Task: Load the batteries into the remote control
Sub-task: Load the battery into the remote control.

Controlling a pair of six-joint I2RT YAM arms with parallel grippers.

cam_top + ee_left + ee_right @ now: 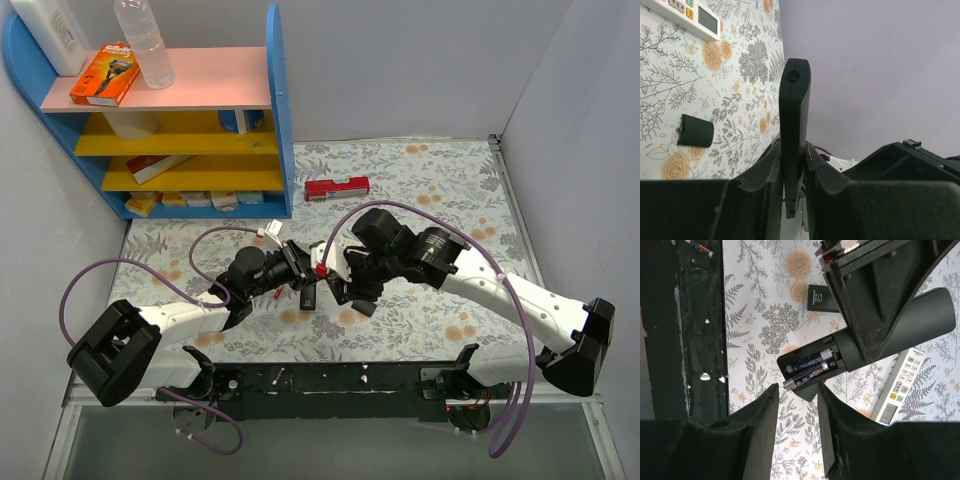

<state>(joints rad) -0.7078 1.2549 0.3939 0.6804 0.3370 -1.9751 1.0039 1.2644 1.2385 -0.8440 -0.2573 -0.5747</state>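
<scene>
Batteries, two dark cylinders, lie in the matte black remote control, which my left tool clamps edge-on; my right tool is spread apart.

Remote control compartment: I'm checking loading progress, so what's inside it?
Two batteries lie side by side in the open remote control. Beyond them, the left pincer covers the remote's back, so nothing there can be seen.

We log: remote control, black plastic, matt, smooth; batteries, glossy wrap, shiny metal ends; right claw fingers, black, grainy, rough-looking; counter, floral print cover, matt, we cannot tell cloth or paper; white remote, smooth plastic.
</scene>
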